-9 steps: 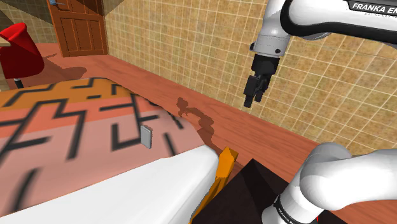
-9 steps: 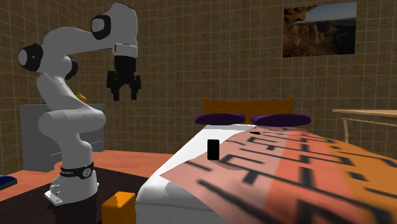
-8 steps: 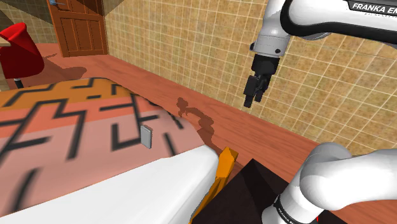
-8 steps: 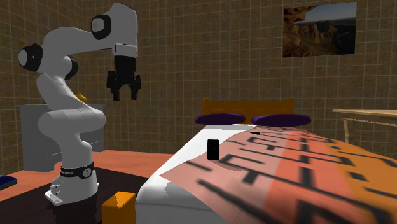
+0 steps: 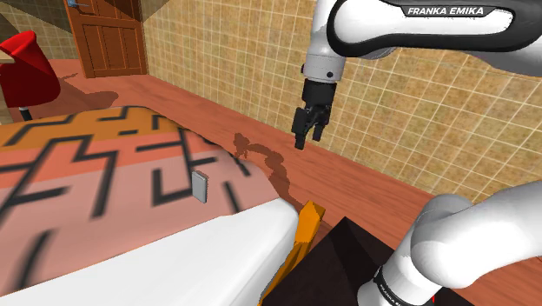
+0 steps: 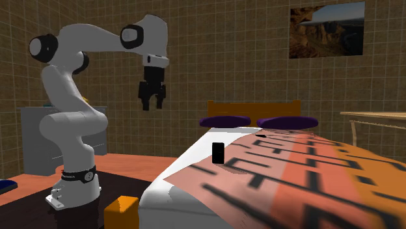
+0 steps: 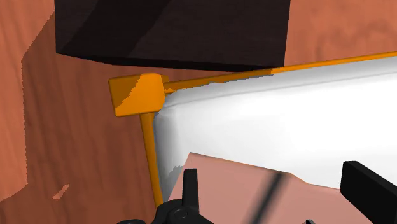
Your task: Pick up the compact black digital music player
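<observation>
- The compact flat rectangular music player (image 6: 218, 152), black in the second exterior view and grey in the shoulder view (image 5: 201, 186), stands upright on the pink-and-orange bed cover with black maze lines (image 6: 312, 170).
- The all-black two-finger gripper (image 6: 151, 104) (image 5: 306, 137) hangs in the air well apart from it, jaws spread wide and holding nothing.
- Beneath the gripper lies the orange bed frame corner (image 7: 135, 94).

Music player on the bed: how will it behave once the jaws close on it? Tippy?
Likely tippy: the music player stands upright on a narrow edge on the bed, so a nudge could topple it. Probably rigid and light, since it looks like a thin flat slab.
</observation>
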Action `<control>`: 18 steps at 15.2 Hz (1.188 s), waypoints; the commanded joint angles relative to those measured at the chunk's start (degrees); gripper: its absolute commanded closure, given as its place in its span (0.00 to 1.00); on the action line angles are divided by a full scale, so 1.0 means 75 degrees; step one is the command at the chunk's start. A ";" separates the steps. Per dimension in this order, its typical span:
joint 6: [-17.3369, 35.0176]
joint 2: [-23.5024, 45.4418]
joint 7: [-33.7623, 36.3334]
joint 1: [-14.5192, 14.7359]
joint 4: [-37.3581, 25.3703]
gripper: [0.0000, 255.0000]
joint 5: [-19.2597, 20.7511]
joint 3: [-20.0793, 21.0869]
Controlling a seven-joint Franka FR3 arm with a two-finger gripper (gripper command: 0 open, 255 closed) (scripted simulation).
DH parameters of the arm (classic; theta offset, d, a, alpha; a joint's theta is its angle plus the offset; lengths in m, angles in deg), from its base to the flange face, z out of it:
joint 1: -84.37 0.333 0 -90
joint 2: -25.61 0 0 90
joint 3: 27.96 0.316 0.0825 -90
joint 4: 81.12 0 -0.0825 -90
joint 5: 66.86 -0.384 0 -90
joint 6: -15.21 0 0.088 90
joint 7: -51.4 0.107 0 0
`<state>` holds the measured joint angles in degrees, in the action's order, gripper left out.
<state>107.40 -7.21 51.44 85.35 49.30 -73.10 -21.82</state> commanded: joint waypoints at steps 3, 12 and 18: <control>0.0475 0.1090 0.0260 0.0110 -0.0530 0.00 -0.0060 0.0348; 0.1056 0.3764 0.0989 0.0382 -0.2391 0.00 0.0207 0.1040; 0.1036 0.5663 0.1508 0.0711 -0.4100 0.00 0.0654 0.1332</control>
<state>115.39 32.63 62.14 90.25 21.10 -68.87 -12.11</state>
